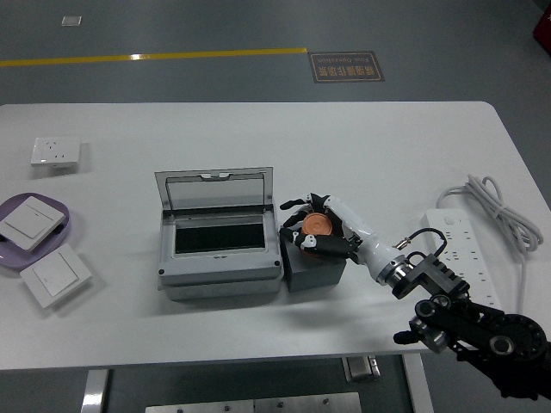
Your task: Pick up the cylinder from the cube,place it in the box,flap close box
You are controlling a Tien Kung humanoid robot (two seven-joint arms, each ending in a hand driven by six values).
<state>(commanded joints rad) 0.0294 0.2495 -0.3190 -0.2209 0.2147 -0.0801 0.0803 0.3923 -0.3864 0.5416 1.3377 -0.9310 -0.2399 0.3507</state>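
A copper-coloured cylinder [316, 224] stands on a dark grey cube [315, 268] just right of the grey box [220, 258]. The box's lid [214, 189] stands open and upright at its back, showing a dark inside. My right hand [319, 225] reaches in from the lower right, its black and white fingers [327, 243] curled around the cylinder on top of the cube. The cylinder still rests on the cube. My left arm is out of view.
A purple plate [71, 225] with a white switch panel [32, 218] lies at the left edge, another switch panel [56, 275] in front of it and a white socket [55, 151] behind. A white power strip [465, 254] with its cable [499, 206] lies at the right.
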